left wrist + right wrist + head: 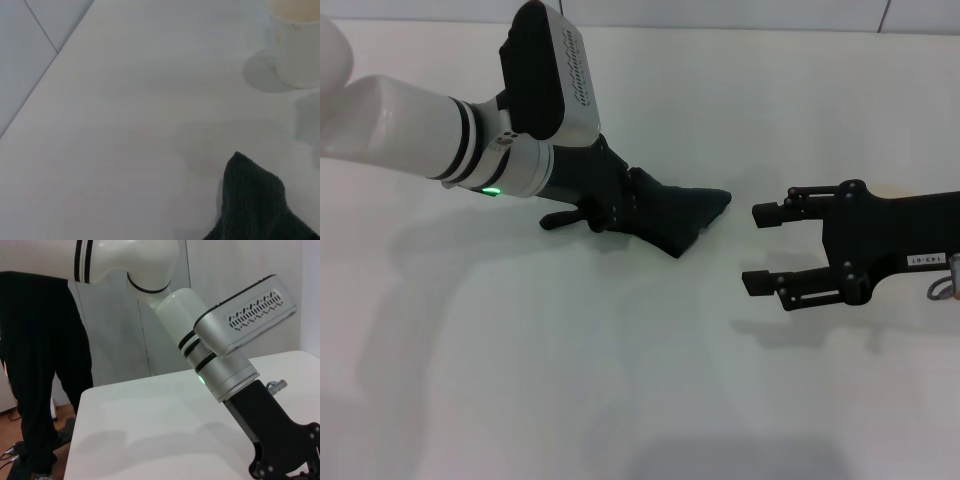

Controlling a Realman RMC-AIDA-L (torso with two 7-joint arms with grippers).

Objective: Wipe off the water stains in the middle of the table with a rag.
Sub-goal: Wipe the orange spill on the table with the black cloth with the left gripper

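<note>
From the head camera, your left gripper (620, 208) is low over the middle of the white counter (620, 380), its fingers closed on the dark rag (682, 215). The cloth trails out from the gripper toward the right arm and its free end lies on the counter surface. Your right gripper (762, 247) sits well to the right, near the rag's tip but apart from it, its two fingers spread wide and holding nothing. You will find no clear water stains on the counter in this view.

From the left wrist camera, a folded corner of the rag (255, 200) stands against the pale counter (125, 125), and a white cup (297, 45) stands well apart from it, casting a round shadow.

From the right wrist camera, you see the left arm (220, 355) reaching down over the counter (150, 425), and a person in black trousers (45, 365) standing beyond the counter's edge.
</note>
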